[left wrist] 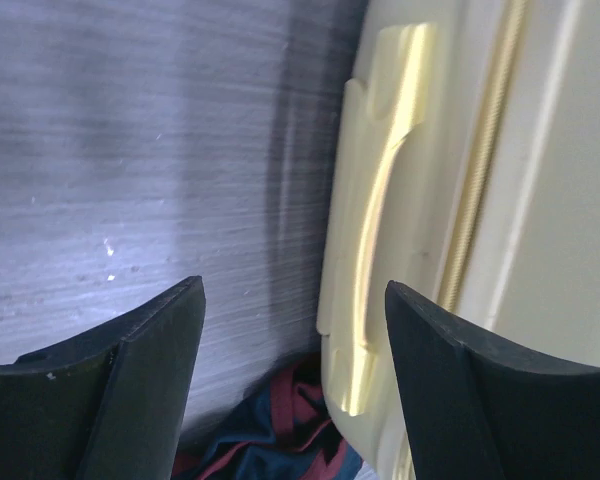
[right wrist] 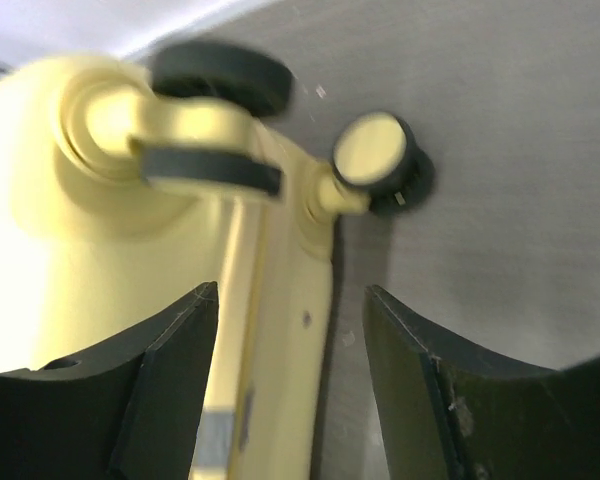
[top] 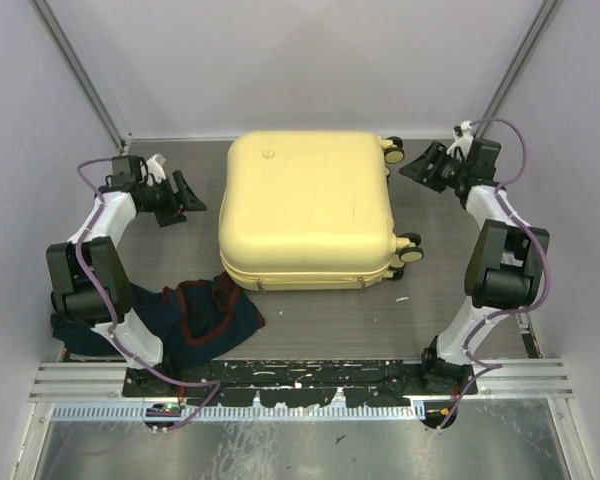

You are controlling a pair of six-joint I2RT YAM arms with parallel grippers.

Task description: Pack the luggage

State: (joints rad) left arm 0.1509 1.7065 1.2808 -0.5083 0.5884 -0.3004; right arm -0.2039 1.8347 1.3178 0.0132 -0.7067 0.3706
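The pale yellow luggage (top: pixel 305 208) lies flat and closed in the middle of the table, wheels (top: pixel 410 248) to the right. My left gripper (top: pixel 188 197) is open, just left of its left side; the left wrist view shows the yellow handle (left wrist: pixel 380 230) between the fingers (left wrist: pixel 145 380). My right gripper (top: pixel 417 165) is open beside the far right corner; the right wrist view shows the shell edge (right wrist: pixel 280 330) and a wheel (right wrist: pixel 375 160). Dark blue and red clothing (top: pixel 205 315) lies on the table near the luggage's near left corner and shows in the left wrist view (left wrist: pixel 270 440).
Grey walls close in the table at the back and both sides. A metal rail (top: pixel 300 380) runs along the near edge by the arm bases. Part of the clothing lies under the left arm (top: pixel 90 280).
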